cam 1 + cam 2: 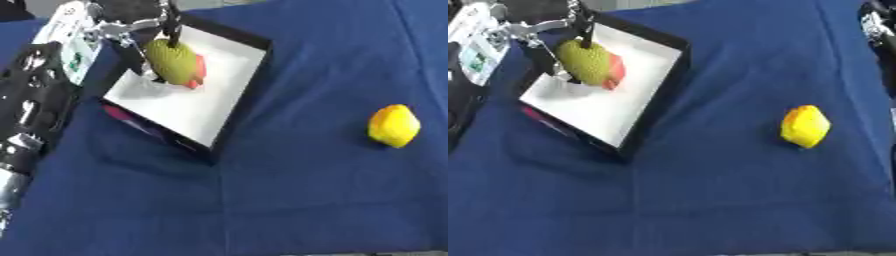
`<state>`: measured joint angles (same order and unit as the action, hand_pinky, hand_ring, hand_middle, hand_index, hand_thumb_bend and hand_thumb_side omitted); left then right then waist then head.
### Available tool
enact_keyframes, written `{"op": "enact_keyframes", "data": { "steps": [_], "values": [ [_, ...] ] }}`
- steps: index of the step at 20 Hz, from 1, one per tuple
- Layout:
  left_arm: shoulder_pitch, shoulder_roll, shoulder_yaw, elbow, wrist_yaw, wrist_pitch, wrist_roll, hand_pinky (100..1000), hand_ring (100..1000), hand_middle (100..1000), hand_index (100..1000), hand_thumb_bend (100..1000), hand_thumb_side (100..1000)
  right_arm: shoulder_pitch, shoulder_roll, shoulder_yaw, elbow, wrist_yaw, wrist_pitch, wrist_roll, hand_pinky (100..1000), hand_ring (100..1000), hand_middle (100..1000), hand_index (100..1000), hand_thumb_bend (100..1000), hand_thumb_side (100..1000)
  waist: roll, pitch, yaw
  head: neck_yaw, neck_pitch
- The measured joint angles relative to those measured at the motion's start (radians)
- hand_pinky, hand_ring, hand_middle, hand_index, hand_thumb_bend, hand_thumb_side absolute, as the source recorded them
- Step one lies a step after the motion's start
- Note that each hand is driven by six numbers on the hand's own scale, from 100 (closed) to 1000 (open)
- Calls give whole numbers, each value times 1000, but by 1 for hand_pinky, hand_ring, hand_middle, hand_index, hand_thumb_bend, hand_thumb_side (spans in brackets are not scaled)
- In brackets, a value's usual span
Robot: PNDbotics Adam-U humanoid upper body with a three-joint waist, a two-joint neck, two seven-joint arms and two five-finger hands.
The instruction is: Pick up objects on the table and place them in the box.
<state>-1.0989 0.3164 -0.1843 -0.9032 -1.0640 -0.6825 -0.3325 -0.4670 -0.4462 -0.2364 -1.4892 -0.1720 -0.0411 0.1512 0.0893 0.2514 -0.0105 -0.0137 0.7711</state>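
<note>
A box (194, 111) with black walls and a white floor stands at the upper left on the blue cloth. Over its far part is a green bumpy fruit (172, 62) with a red piece (200, 70) on its right side. My left hand (131, 26) reaches in from the upper left, its dark fingers curled round the fruit at the top and at the left side. Whether the fruit touches the box floor I cannot tell. A yellow lemon (394, 126) lies on the cloth far to the right. A dark and silver part of my right hand (882, 27) shows at the upper right edge.
My left arm (31, 100), black with silver joints, runs down the left edge beside the box. The blue cloth (306, 200) covers the table between the box and the lemon and towards the front edge.
</note>
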Motion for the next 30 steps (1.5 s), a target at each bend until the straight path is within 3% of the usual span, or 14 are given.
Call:
{"op": "enact_keyframes", "data": {
  "steps": [1, 2, 5, 12, 16, 18, 20, 21, 22, 23, 24, 30],
  "values": [
    [0, 0, 3, 3, -7, 0, 10, 880, 837, 845, 842, 533, 217, 0, 0, 0, 0, 0, 0, 0, 1000, 1000, 1000, 956, 100, 470, 0, 0, 0, 0, 0],
    [1, 0, 6, 5, -11, 2, 18, 891, 848, 859, 852, 522, 246, 0, 1, 0, 0, 0, 0, 0, 1000, 1000, 1000, 956, 100, 470, 0, 0, 0, 0, 0],
    [9, 0, 18, 1, 2, 11, 30, 904, 873, 897, 899, 431, 462, 0, 1, 0, 0, 0, 1, 1, 1000, 1000, 1000, 956, 100, 470, 0, 0, 0, 1, 0],
    [22, 25, 55, -90, 178, 74, -30, 901, 882, 915, 906, 387, 501, 0, 1, 0, 0, 0, 1, 0, 1000, 1000, 1000, 956, 100, 470, 0, 0, 6, -1, 0],
    [29, 38, 56, -131, 248, 93, -94, 917, 895, 918, 929, 517, 455, 0, 1, 0, 0, 0, 1, 0, 1000, 1000, 1000, 956, 100, 470, 0, 0, 8, -1, 0],
    [34, 43, 56, -140, 268, 95, -124, 917, 895, 918, 929, 517, 455, 0, 1, 0, 0, 0, 2, -1, 1000, 1000, 1000, 956, 100, 470, 0, 0, 7, -1, 0],
    [36, 45, 59, -149, 287, 99, -141, 890, 870, 890, 904, 382, 408, 0, 1, 0, -1, 0, 3, -2, 1000, 1000, 1000, 956, 100, 470, 0, 0, 7, -1, 0],
    [40, 45, 63, -160, 302, 104, -143, 890, 870, 890, 904, 382, 408, 0, 1, 0, -1, 0, 4, -2, 1000, 1000, 1000, 956, 100, 470, 0, 0, 7, -2, 0],
    [45, 47, 68, -173, 324, 112, -141, 844, 829, 851, 876, 234, 371, 0, 1, -1, -3, 0, 5, -3, 1000, 1000, 1000, 956, 100, 470, 0, 0, 7, -3, 0],
    [53, 53, 74, -192, 353, 124, -136, 844, 829, 851, 876, 234, 371, 0, 1, -1, -5, 0, 5, -4, 1000, 1000, 1000, 956, 100, 470, 0, 0, 8, -5, 0],
    [64, 60, 81, -213, 389, 138, -129, 800, 799, 821, 848, 114, 395, 0, 1, -3, -6, 0, 5, -4, 1000, 1000, 1000, 956, 100, 470, 0, 0, 10, -6, 0],
    [230, 156, 139, -429, 759, 266, -88, 674, 715, 755, 811, 100, 587, -5, 1, -10, -20, -7, 8, -14, 1000, 1000, 1000, 954, 100, 470, 0, 0, 33, -24, 0]
  ]
}}
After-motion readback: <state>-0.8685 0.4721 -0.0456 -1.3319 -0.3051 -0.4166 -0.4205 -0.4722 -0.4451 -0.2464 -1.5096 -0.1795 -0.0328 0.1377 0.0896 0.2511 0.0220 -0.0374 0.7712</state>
